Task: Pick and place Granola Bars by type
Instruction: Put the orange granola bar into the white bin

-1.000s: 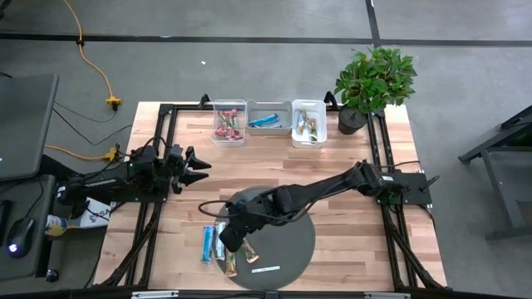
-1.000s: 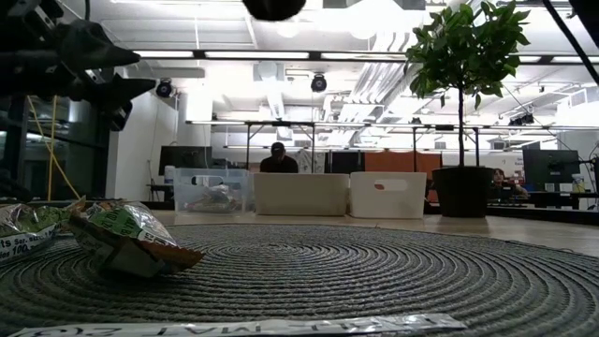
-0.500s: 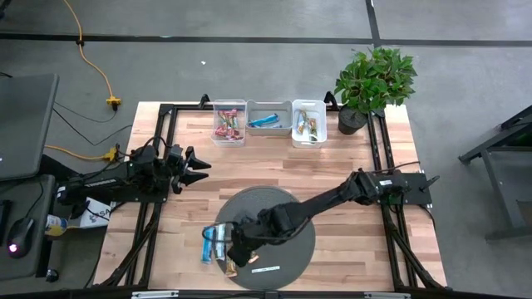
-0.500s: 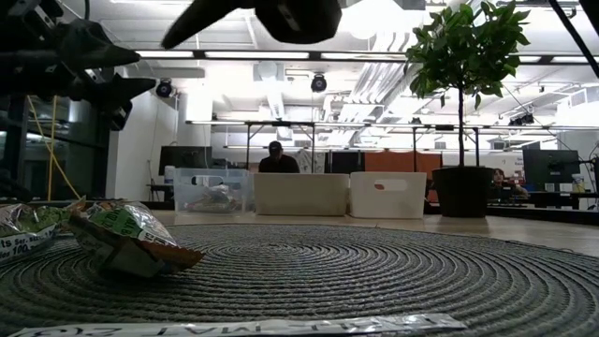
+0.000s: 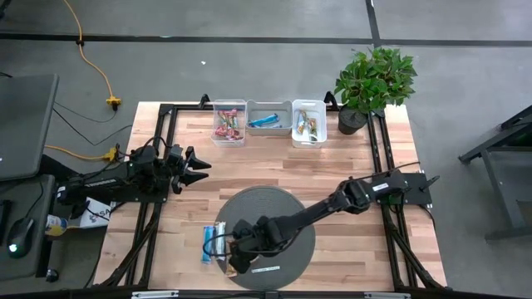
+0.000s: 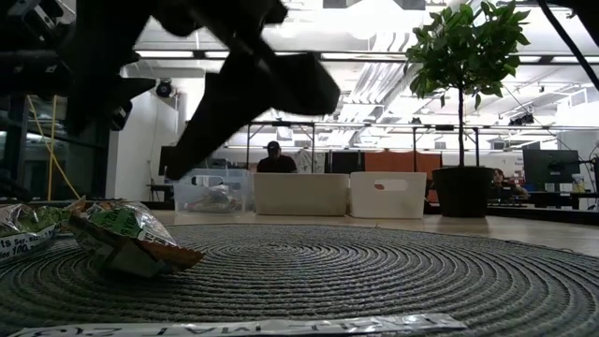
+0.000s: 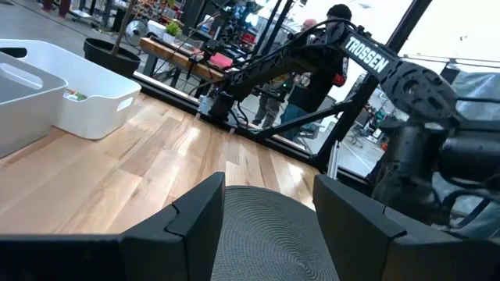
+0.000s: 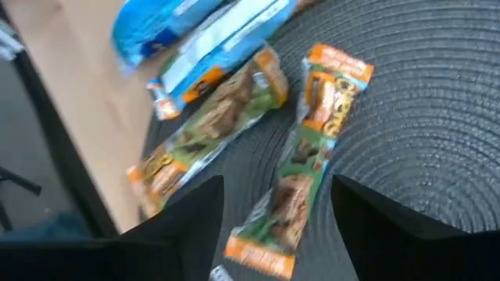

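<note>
Dark grey ribbed round mat (image 5: 278, 208), blue bars (image 8: 195, 31), orange-green-brown bars (image 8: 301, 172), pale wood table (image 5: 274, 162), bins (image 5: 270, 116), green plant (image 5: 374, 75)

Granola Bars (image 8: 301, 168) on mat (image 5: 287, 212), bins (image 5: 268, 121) behind.

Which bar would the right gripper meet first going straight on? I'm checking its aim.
Likely the orange-green bar on the mat, centred between the right gripper's open jaws; its twin lies just aside.

The wooden table (image 5: 332, 170) carries a round dark mat (image 5: 291, 216), three bins (image 5: 268, 122), a potted plant (image 5: 370, 83).
</note>
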`<action>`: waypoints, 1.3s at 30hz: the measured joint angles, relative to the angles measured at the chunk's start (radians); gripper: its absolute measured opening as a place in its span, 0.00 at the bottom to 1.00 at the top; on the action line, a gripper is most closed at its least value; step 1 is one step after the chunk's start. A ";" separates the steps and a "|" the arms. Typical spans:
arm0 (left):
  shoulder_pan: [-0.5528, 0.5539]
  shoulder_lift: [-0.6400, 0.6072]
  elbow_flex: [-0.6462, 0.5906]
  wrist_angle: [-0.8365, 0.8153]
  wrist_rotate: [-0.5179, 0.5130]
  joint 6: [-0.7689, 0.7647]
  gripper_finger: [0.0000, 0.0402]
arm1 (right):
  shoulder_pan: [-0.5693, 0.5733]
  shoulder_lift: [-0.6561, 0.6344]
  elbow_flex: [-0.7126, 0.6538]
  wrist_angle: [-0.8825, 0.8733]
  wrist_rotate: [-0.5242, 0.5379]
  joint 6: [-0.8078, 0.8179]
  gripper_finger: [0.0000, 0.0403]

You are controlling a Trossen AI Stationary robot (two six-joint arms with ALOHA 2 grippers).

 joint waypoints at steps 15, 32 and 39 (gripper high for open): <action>0.000 0.000 0.000 0.000 0.000 0.000 0.48 | -0.030 0.037 0.000 -0.011 -0.013 -0.010 0.55; 0.000 0.000 0.000 0.000 0.000 0.000 0.48 | -0.033 0.072 0.000 0.020 -0.044 -0.027 0.59; 0.000 0.000 0.000 -0.003 0.000 0.000 0.48 | -0.033 0.078 0.001 0.026 -0.042 -0.012 0.65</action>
